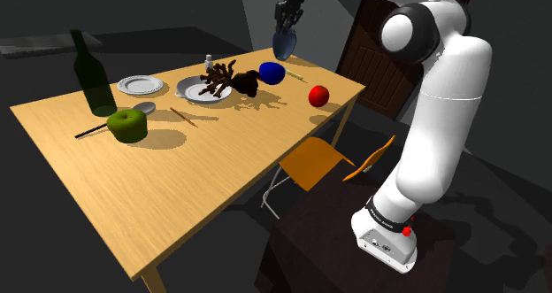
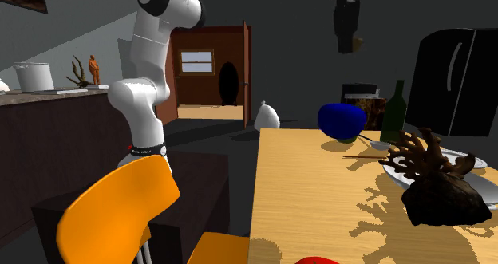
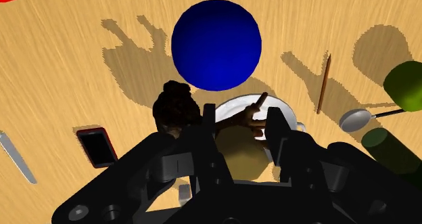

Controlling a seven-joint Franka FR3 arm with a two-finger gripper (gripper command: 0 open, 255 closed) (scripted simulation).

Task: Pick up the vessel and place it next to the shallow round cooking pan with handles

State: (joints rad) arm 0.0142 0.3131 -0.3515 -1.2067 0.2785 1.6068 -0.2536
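My gripper (image 1: 285, 26) hangs high above the far end of the wooden table (image 1: 221, 158), shut on a small grey-blue vessel (image 1: 285, 45) that tapers downward below the fingers. The shallow white pan with handles (image 1: 196, 90) lies on the table toward the shoulder view's left of the gripper. A dark brown branching piece (image 1: 232, 79) rests partly on the pan. From the wrist, the gripper (image 3: 243, 124) looks down on the pan's rim (image 3: 287, 109) and the brown piece (image 3: 177, 107). My gripper (image 2: 347, 19) also appears in the second exterior view, high over the table.
A blue round object (image 1: 272, 72) and a red ball (image 1: 318, 95) sit near the table's far end. A green bottle (image 1: 91, 79), green apple (image 1: 128, 125), white plate (image 1: 140, 85), spoon (image 1: 141, 110) and pencil (image 1: 184, 116) lie beyond the pan. An orange chair (image 1: 314, 163) stands at the table's side.
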